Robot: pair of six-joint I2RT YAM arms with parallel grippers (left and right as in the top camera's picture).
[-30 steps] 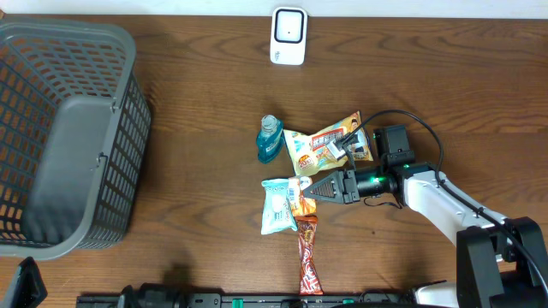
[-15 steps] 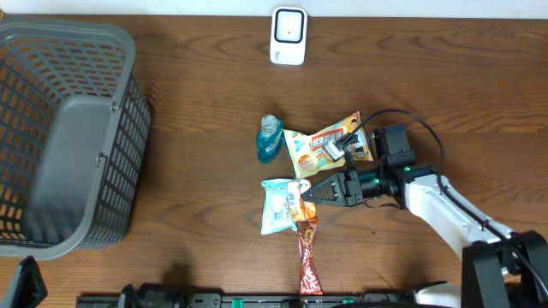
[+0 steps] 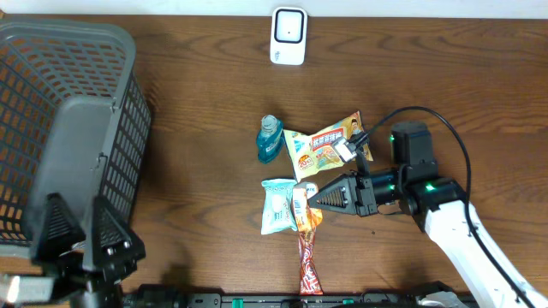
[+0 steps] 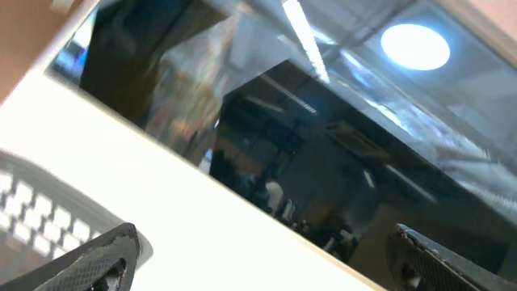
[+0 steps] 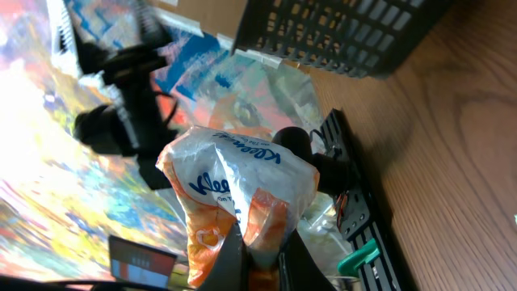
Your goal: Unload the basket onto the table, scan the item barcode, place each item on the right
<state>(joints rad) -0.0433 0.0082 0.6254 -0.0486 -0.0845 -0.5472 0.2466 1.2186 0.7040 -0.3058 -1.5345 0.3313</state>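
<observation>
Right pincer (image 3: 310, 198) closed on the orange packet (image 3: 300, 208). Over the last second the right arm has swung its elbow outward, while the tips have risen. In the wrist view the packet is pinched between the jaws, with its white part just ahead of the tips. Left pincer (image 3: 80, 233), jaws wide and holding nothing, has newly come into the overhead view beside the basket (image 3: 77, 51), well apart from the right pincer. The scanner (image 3: 288, 36) stands far off to one side of the right tips, so judge the grasp made and the carry to the scanner not yet begun
</observation>
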